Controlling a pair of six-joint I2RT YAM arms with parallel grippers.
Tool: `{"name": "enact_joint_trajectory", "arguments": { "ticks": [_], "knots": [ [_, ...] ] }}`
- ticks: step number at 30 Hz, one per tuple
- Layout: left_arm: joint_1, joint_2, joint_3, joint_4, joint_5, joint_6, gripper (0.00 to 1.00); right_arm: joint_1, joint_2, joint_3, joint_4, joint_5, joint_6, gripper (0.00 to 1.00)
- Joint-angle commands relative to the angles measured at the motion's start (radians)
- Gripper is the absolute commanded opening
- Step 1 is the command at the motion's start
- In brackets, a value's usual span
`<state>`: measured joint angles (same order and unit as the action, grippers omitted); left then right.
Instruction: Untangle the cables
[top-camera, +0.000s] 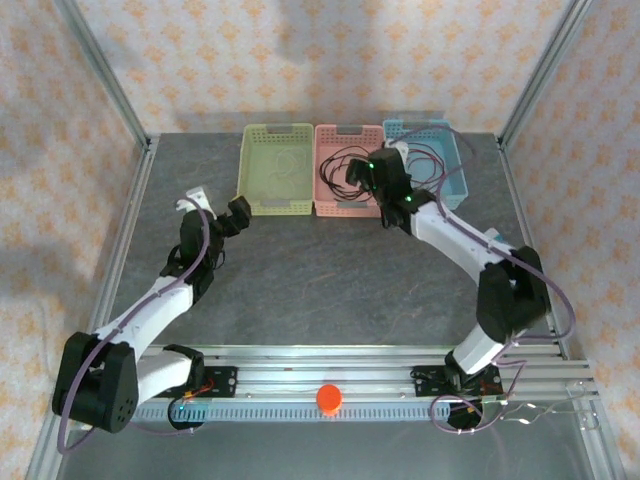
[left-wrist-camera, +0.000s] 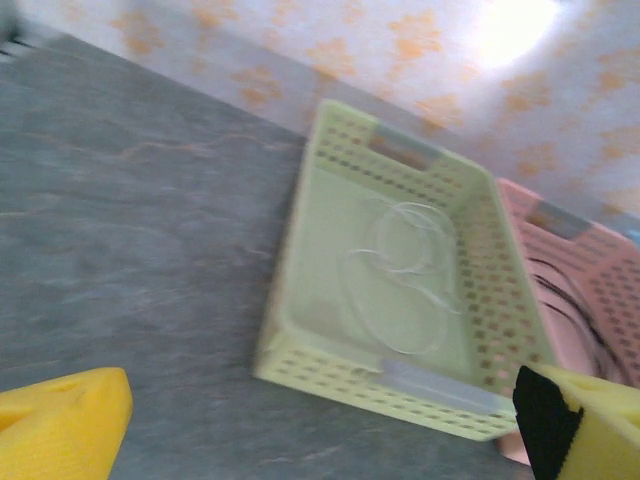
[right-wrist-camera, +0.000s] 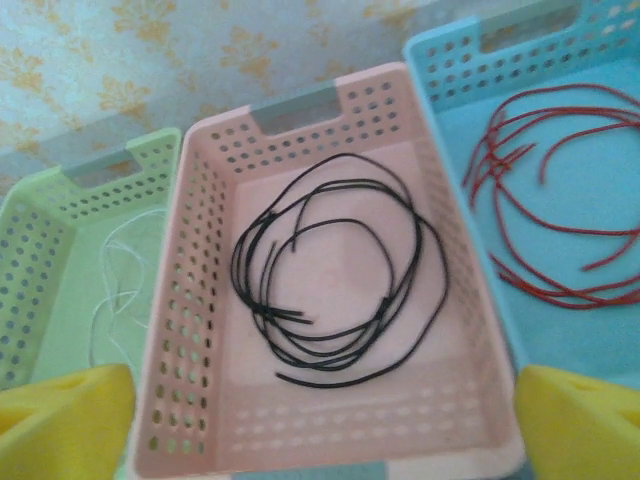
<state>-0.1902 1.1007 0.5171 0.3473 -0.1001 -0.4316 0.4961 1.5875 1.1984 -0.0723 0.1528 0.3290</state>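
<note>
Cables (right-wrist-camera: 290, 318) coil in the pink basket (right-wrist-camera: 185, 330) ahead of the open, empty right pincer (right-wrist-camera: 320, 430); left pincer (left-wrist-camera: 320, 425) likewise open above grey marbled table (left-wrist-camera: 150, 250); floral walls (top-camera: 300, 60) beyond.

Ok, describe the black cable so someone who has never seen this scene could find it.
Three baskets line the far edge of the table. In the middle, pink basket lies the black cable, loosely coiled. The green basket beside it holds a pale white cable, the blue basket a red cable.
</note>
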Motion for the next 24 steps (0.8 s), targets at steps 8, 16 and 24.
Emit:
{"name": "enact_joint_trajectory", "arguments": {
  "ticks": [8, 16, 24],
  "knots": [
    [0.021, -0.095, -0.141, 0.113, -0.295, 0.118, 0.99, -0.008, -0.211, -0.415, 0.319, 0.382, 0.009, 1.00],
    [0.026, -0.080, -0.258, 0.323, -0.345, 0.307, 0.99, -0.108, -0.310, -0.548, 0.339, 0.405, -0.003, 1.00],
    [0.038, 0.032, -0.344, 0.545, -0.303, 0.402, 0.99, -0.180, -0.403, -0.812, 0.644, 0.387, -0.174, 1.00]
  ]
}}
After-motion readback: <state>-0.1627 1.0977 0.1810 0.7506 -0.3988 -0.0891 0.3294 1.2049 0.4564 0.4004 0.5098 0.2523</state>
